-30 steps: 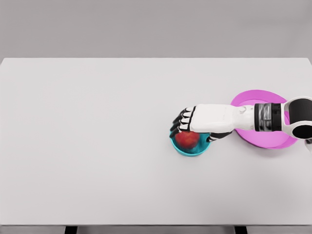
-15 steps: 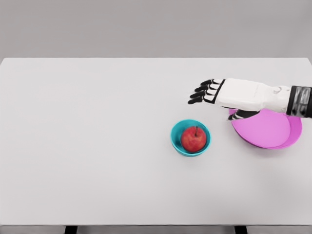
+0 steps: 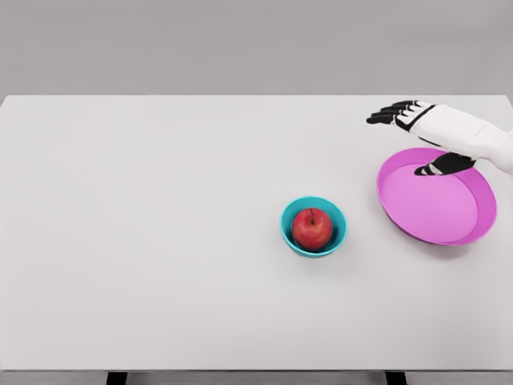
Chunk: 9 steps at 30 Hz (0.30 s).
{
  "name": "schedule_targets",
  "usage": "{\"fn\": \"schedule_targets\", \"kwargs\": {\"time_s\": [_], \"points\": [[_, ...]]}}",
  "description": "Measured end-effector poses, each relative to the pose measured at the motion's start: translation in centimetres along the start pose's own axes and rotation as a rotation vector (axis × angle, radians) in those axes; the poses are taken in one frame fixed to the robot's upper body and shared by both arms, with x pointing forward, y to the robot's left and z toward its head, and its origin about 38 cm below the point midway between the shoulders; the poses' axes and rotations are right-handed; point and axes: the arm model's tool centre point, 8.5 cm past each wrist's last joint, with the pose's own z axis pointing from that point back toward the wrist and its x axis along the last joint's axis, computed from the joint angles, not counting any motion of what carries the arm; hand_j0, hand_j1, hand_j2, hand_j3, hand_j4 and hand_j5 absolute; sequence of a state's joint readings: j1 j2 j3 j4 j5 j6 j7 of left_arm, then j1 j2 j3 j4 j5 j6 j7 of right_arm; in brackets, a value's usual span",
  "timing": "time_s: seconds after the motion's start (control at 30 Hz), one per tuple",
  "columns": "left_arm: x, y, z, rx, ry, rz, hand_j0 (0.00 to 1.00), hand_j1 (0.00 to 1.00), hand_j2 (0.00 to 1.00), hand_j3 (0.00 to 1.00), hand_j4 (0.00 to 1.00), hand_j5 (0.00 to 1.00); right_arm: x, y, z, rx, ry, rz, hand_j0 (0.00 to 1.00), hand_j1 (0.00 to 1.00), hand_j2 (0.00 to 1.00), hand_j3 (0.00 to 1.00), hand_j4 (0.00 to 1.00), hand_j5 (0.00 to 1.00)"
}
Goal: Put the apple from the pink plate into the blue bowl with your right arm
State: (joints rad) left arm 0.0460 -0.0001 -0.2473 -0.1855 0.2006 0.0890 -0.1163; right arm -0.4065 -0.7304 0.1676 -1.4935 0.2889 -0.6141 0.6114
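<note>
White table (image 3: 160,241) against a grey wall; apple (image 3: 312,228) in blue bowl (image 3: 287,228), right hand (image 3: 437,128) spread, empty, over pink plate (image 3: 473,228)

White hand (image 3: 439,128), black fingers (image 3: 388,113)

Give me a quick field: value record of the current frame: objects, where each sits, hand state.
apple: red, upright, stem up, inside the blue bowl
blue bowl: on the table, right of centre, holds only the apple
pink plate: on the table at the right, nothing on it
right hand: above the far edge of the pink plate, fingers spread, holding nothing
left hand: not in view
table: white
task state: apple is in the bowl, hand clear of it
</note>
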Motion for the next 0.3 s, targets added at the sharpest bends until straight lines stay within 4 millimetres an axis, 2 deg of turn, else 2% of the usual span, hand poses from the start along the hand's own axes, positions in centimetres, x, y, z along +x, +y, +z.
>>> {"fn": "schedule_targets", "kwargs": {"time_s": [0.3], "points": [[0.11,0.02,0.00,0.002,-0.002,0.001,1.00,1.00,1.00,1.00,1.00,1.00,-0.17,0.28,-0.01,-0.020,0.007,-0.018,1.00,1.00,1.00,1.00,1.00,1.00]]}}
